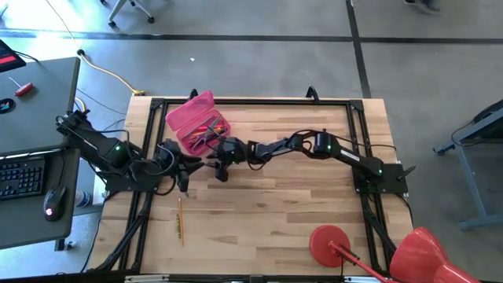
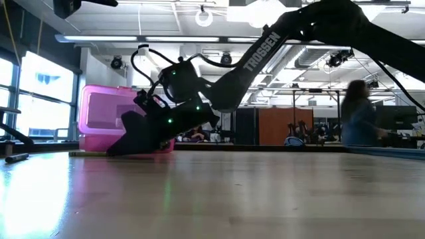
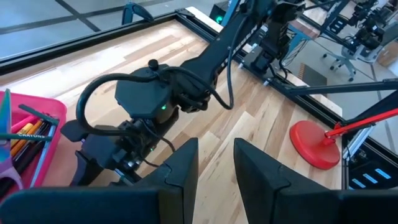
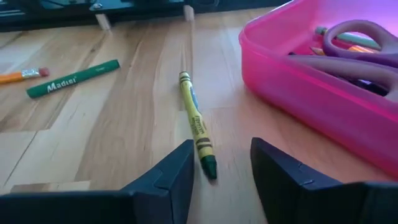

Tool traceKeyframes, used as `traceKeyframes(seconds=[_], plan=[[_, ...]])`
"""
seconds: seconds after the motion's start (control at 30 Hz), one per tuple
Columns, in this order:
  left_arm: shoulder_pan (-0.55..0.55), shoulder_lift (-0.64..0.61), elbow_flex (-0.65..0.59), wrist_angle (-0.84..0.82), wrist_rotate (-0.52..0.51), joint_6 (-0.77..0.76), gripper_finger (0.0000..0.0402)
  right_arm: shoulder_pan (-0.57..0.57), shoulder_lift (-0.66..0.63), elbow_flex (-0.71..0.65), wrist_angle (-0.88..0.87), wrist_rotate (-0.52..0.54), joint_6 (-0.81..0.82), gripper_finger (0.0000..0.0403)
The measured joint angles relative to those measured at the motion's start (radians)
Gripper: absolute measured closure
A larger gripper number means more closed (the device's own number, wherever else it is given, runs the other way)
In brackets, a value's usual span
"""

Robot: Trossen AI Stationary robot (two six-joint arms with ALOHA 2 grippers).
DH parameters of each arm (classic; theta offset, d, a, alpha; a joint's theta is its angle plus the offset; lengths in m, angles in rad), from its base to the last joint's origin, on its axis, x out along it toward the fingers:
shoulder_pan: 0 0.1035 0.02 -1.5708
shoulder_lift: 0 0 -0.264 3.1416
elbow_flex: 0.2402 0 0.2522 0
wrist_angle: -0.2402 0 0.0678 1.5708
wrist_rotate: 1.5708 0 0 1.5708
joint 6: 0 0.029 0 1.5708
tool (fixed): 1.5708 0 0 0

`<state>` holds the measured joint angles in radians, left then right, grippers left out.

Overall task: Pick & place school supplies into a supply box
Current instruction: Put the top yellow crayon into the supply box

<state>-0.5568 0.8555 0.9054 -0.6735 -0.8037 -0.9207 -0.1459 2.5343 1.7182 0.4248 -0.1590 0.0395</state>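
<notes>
The pink supply box (image 1: 198, 122) sits near the table's far left. It holds purple-handled scissors (image 4: 364, 34), pencils and pens (image 3: 28, 140). My right gripper (image 4: 221, 165) is open and low over the table just near of the box (image 4: 311, 68). Its fingers stand on either side of the dark green tip of a yellow-green crayon (image 4: 194, 121), which lies flat on the wood. A green marker (image 4: 73, 79) and an orange pencil (image 4: 22, 76) lie farther off. The pencil (image 1: 179, 218) lies toward the near left. My left gripper (image 3: 214, 165) is open and waits beside the right gripper (image 1: 220, 165).
A red round disc with a handle (image 1: 330, 242) stands at the near right, also in the left wrist view (image 3: 314, 143). Black frame rails (image 1: 251, 102) border the table. A person (image 2: 362, 119) is in the room beyond. Bare wood lies across the middle and right.
</notes>
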Motion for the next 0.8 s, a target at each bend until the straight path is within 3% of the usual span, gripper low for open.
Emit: traceKeyframes(seconds=[0.3,0.43,0.63,0.8], plan=[[0.0,0.0,0.0,-0.001,-0.003,0.0,0.0268,0.009,0.002,0.002,-0.017,-0.002,-0.113,0.0275],[0.0,-0.001,0.0,0.0,-0.018,0.0,0.0268,0.022,0.003,0.003,-0.054,0.005,-0.183,0.0313],[0.0,-0.002,0.0,0.005,-0.023,0.0,0.0268,0.023,0.002,0.004,-0.096,0.003,-0.162,0.0387],[0.0,-0.002,0.0,0.009,-0.023,0.0,0.0268,0.04,-0.012,0.002,-0.108,0.004,-0.092,0.0392]])
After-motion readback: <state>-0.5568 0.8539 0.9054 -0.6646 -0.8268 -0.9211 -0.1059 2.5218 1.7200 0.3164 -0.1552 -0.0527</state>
